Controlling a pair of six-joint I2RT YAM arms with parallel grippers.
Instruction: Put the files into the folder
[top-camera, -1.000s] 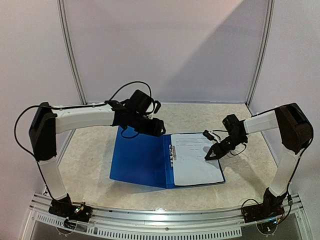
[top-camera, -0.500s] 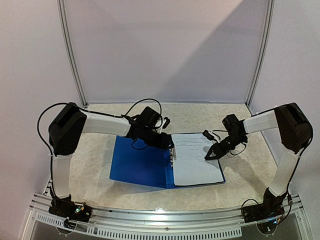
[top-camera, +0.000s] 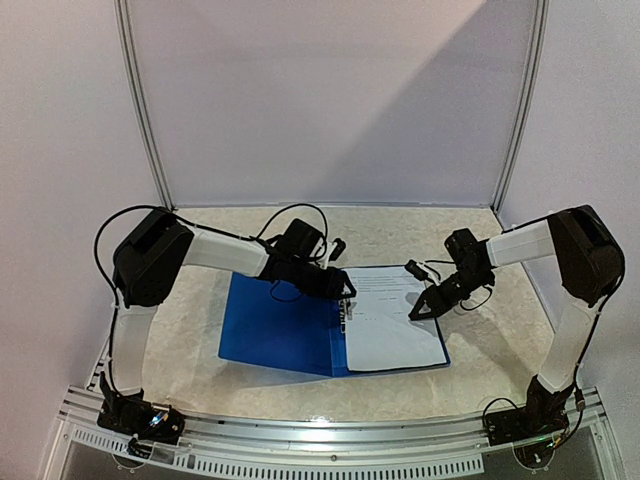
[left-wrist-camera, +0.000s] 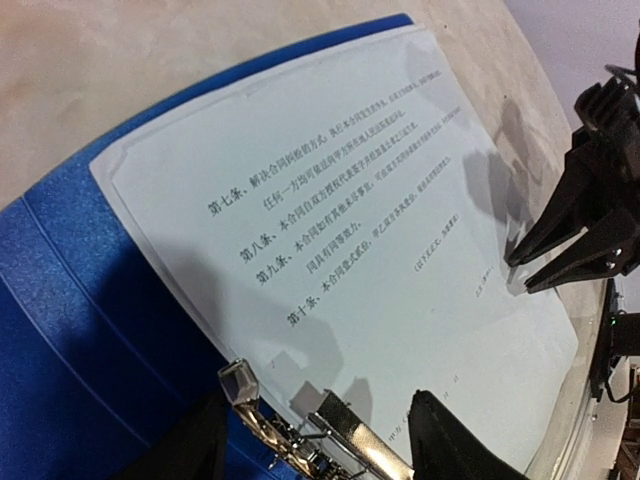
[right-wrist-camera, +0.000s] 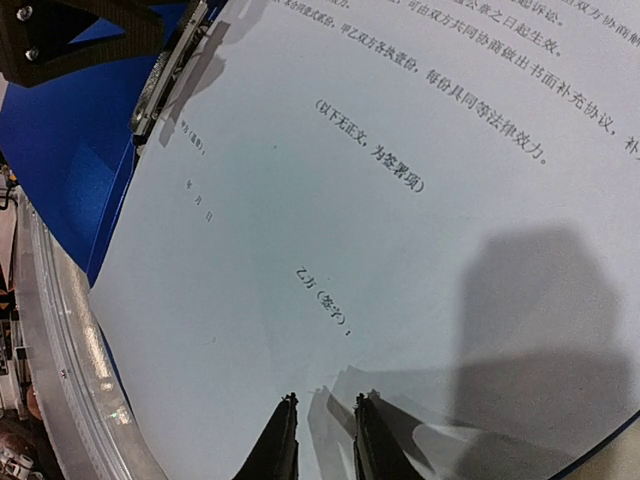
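The left jaws stand spread, one dark finger (left-wrist-camera: 455, 445) on each side of the metal clip (left-wrist-camera: 345, 440), gripping nothing. In the left wrist view the clip's lever lies in the gap between them. The right jaws are drawn close, with only a slit between the fingertips (right-wrist-camera: 283, 440). The tips are set down on the files (top-camera: 395, 320) near their right edge and pinch nothing that I can see.

The files lie flat on the right half of the folder (top-camera: 275, 325), which is spread open on the tabletop (top-camera: 190, 300) with its blue cover to the left. Their long axis runs near to far, parallel to the spine. Their left edge sits just beside the clip or under it, and which of the two I cannot tell.

The clip runs along the spine, directly below the left jaws at its far end, so the left arm (top-camera: 225, 250) is plainly the nearer one for working it. The right arm (top-camera: 520, 240) reaches in from the right. It looks placed to pin the sheets so they do not slide while the clip is handled.
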